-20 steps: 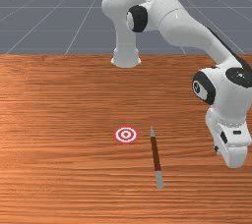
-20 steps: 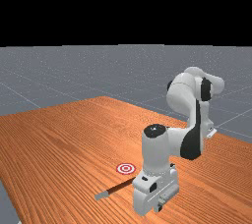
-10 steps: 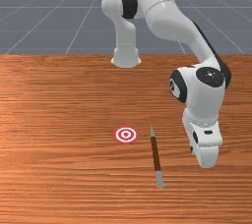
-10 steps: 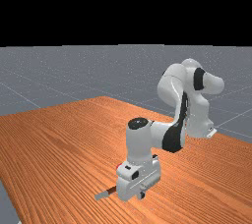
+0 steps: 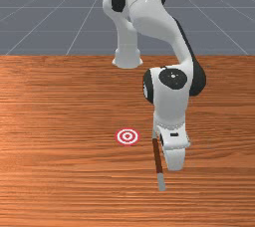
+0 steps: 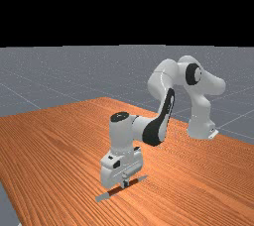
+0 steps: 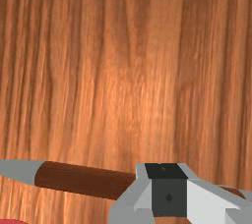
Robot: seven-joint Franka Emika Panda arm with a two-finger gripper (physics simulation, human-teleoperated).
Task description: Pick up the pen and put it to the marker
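In the far view my gripper (image 6: 125, 184) is at the middle of the pen (image 6: 112, 193), with its tip low over the brown barrel. The wrist view has the gripper (image 7: 167, 191) in front of part of the pen (image 7: 81, 179), whose grey point sticks out on one side. Whether they touch, I cannot tell. Seen from the front, the pen (image 5: 158, 156) lies on the table, its grey blunt end toward the camera, and my hand covers part of its pointed end. The red and white round marker (image 5: 127, 136) lies flat to the front view's left of the pen.
Wooden table (image 5: 60, 121) extends around the pen and marker. The arm's base stands at the table's back in the front view. A red edge of the marker (image 7: 12, 221) shows in the wrist view's corner.
My hand has swung to the front view's left, from well beside the pen to over it. In the far view it has moved left and now hides the marker. Pen and marker have stayed put.
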